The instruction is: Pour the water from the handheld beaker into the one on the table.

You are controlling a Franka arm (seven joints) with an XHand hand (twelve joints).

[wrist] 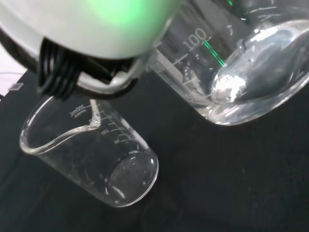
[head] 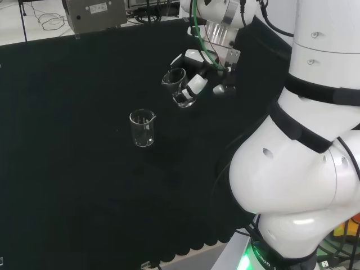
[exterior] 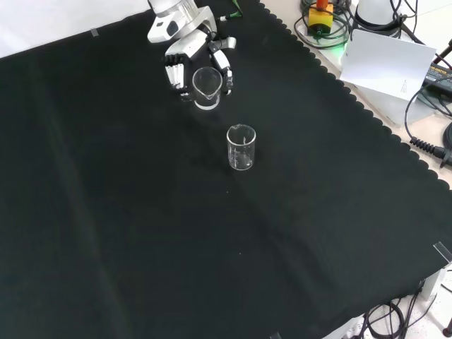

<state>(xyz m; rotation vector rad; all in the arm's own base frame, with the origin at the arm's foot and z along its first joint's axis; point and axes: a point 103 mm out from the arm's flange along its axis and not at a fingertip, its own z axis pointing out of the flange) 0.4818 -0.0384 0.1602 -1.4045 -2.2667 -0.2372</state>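
Note:
My hand [head: 198, 79] is curled round a clear glass beaker [head: 176, 85], held above the cloth and tilted a little toward the table beaker. The front view has the same held beaker [exterior: 206, 87] in the hand [exterior: 185, 58] near the cloth's far edge. A second clear beaker [head: 142, 127] stands upright on the black cloth, to the left of and nearer than the hand in the head view; in the front view this table beaker [exterior: 241, 147] stands apart from the held one. From the wrist, the held beaker [wrist: 241, 63] has water pooled at its base, and the table beaker [wrist: 91, 152] looks empty.
A grey metal box [head: 94, 12] stands beyond the cloth's far edge in the head view. The arm's white links [head: 304, 140] rise at the right. Cables and a white sheet [exterior: 385, 63] lie off the cloth's scalloped edge in the front view.

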